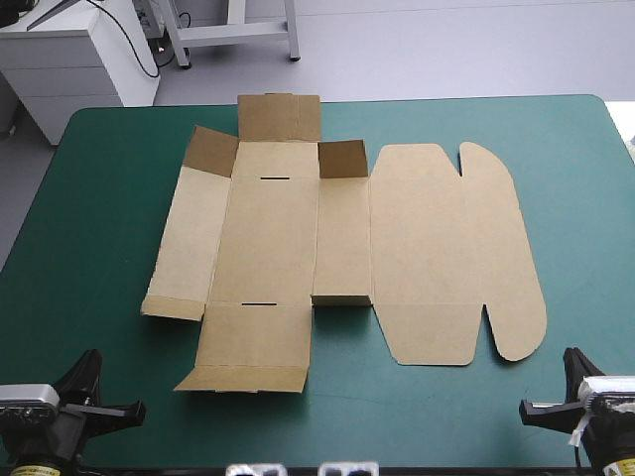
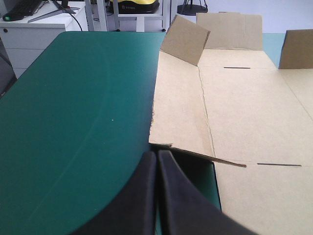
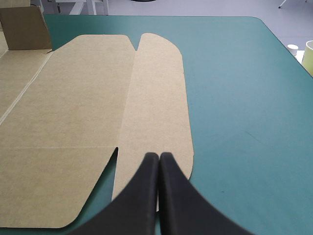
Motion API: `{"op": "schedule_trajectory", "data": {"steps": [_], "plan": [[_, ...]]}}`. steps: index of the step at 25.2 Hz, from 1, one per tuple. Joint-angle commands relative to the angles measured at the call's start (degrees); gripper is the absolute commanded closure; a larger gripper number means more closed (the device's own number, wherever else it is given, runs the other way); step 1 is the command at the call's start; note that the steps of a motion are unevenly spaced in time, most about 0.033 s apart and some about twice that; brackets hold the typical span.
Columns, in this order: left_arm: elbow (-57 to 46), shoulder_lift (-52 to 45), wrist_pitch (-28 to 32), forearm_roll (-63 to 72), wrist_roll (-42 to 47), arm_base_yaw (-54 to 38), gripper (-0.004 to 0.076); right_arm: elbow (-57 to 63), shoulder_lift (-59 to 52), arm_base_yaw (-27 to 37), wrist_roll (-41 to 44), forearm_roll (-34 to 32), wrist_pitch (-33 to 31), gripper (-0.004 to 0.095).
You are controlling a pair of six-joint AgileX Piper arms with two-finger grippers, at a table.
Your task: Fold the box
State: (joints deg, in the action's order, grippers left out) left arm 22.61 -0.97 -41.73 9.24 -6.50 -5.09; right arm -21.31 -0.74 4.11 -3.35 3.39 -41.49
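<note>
The brown box lies mostly flat in the middle of the teal-green table, a cut sheet with a few small flaps raised at its far end. Its rounded lid panel stretches ahead of my right gripper, which is shut and empty just off the lid's near edge. My left gripper is shut too, with nothing in it, short of the near left corner of the box's side panel. In the high view both grippers sit at the near corners, left gripper and right gripper.
A white cabinet and a metal frame stand beyond the table's far left corner. Bare teal-green cover lies left of the box and more on the right. A pale cup shows past the table's right edge.
</note>
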Motion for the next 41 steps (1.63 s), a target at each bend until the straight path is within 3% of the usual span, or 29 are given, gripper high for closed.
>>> {"op": "schedule_trajectory", "data": {"steps": [1, 18, 24, 36, 41], "plan": [[1.14, -0.49, 4.05, 0.95, 0.16, 0.08, 0.0732, -1.85, -1.33, 0.26, -0.42, -0.14, 4.11, 0.0928], [1.14, -0.22, 4.05, 1.68, 0.16, 0.08, 0.0732, -1.85, -1.33, 0.26, -0.42, -0.14, 4.11, 0.0928], [1.34, 4.87, 4.27, 1.68, 0.16, 0.08, 0.0732, -1.85, -1.33, 0.26, -0.42, -0.14, 4.11, 0.0928], [13.94, 34.34, 13.10, 0.69, -1.75, 0.08, 0.0732, -1.85, -1.33, 0.26, -0.42, -0.14, 4.34, 0.0928], [20.49, 48.50, 12.76, 0.69, -2.64, 0.08, 0.0732, -1.85, -1.33, 0.26, -0.42, -0.14, 4.34, 0.0928]]}}
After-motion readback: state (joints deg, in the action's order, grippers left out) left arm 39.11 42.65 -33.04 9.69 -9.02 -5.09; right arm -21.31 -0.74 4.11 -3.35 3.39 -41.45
